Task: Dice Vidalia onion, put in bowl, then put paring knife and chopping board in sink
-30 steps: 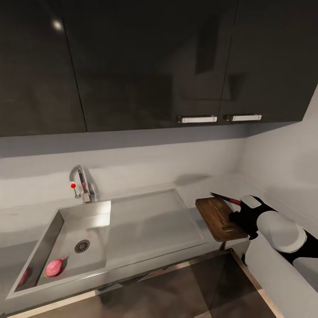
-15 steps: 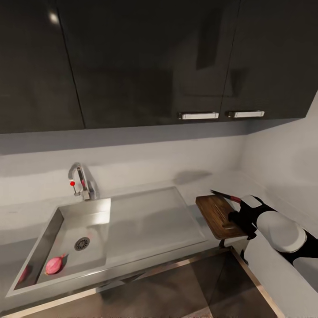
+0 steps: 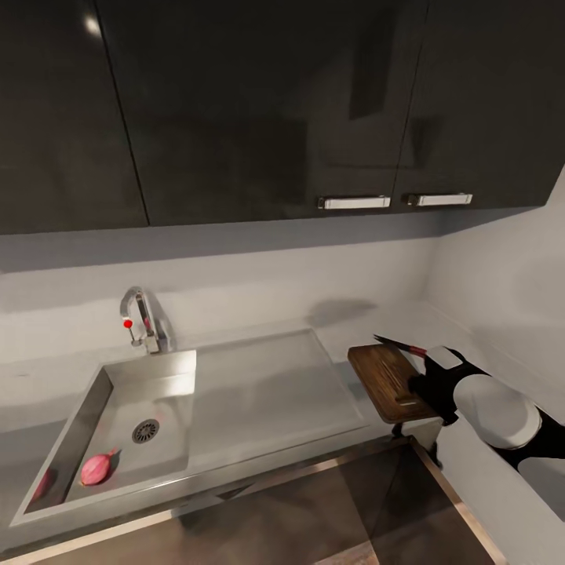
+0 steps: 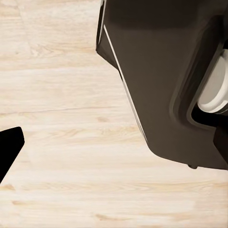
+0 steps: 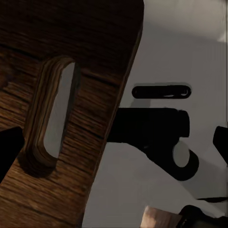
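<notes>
Grey matte countertop (image 3: 345,333): dark brown wooden chopping board (image 3: 388,381) lying long axis front-to-back, slot toward robot, overhanging front edge. Right gripper (image 3: 430,387) sitting at slot end, closure unclear. Left: unclear.

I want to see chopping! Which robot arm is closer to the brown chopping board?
Right. The right gripper is at the chopping board, by its slot end. The left wrist view looks down at a pale wooden floor, away from the board.

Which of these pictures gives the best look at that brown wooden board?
The head view: the whole chopping board lies on the grey countertop beside the sink, knife at its far edge. The right wrist view shows a close-up of its slot-handle end; the left wrist view faces pale wood floor.
</notes>
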Available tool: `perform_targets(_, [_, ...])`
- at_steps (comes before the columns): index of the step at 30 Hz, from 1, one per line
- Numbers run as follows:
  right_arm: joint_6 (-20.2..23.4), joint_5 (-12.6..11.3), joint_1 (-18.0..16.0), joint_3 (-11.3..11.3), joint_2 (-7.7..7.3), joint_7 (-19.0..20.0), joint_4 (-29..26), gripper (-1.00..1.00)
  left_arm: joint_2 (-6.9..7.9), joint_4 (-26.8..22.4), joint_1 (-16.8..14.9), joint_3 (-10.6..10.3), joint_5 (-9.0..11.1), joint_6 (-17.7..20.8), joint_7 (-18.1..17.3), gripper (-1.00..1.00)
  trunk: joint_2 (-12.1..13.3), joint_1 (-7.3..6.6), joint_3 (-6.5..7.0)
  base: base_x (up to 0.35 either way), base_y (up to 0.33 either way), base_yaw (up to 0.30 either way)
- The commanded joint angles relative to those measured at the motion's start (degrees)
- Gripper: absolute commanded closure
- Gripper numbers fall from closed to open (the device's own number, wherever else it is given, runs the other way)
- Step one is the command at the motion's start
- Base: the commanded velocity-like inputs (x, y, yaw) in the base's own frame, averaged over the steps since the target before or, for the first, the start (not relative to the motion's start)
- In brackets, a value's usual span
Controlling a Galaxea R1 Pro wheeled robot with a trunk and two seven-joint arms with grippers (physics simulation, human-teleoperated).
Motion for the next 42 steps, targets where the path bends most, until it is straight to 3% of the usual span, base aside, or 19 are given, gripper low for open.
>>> perform_targets(1, [0.1, -0.4, 0.0, 0.4, 0.08, -0.8, -0.1, -1.0, 0.02, 0.1, 0.0, 0.3, 0.2, -0.3, -0.2, -1.0, -0.1, 0.04, -0.12, 0.0, 0.0, 0.0])
perform_targets(5, [-1.9, -0.4, 0.0, 0.4, 0.38, -2.1, -0.1, -1.0, 0.02, 0.2, 0.0, 0.3, 0.2, -0.3, -0.2, -1.0, -0.1, 0.04, -0.12, 0.0, 0.0, 0.0])
perform_targets(8, [-3.5, 0.1, 0.0, 0.5, 1.53, -3.6, -0.1, -1.0, 0.02, 0.2, 0.0, 0.3, 0.2, -0.3, -0.2, -1.0, -0.1, 0.04, -0.12, 0.0, 0.0, 0.0])
perform_targets(16, [-6.6, 5.7, 0.0, 1.0, 3.89, -5.5, -0.1, -1.0, 0.08, 0.2, 0.0, 0.3, 0.2, -0.4, -0.2, -1.0, -0.1, 0.04, -0.12, 0.0, 0.0, 0.0])
perform_targets(28, [-9.1, 6.6, 0.0, 1.0, 6.17, -7.9, -0.2, -1.0, 0.11, 0.2, 0.0, 0.3, 0.2, -0.4, -0.2, -1.0, -0.1, 0.04, -0.12, 0.0, 0.0, 0.0])
perform_targets(42, [-10.0, 7.1, 0.0, 1.0, 6.41, -8.4, -0.2, -1.0, 0.2, 0.2, 0.0, 0.3, 0.2, -0.4, -0.2, -1.0, -0.1, 0.04, -0.24, 0.0, 0.0, 0.0])
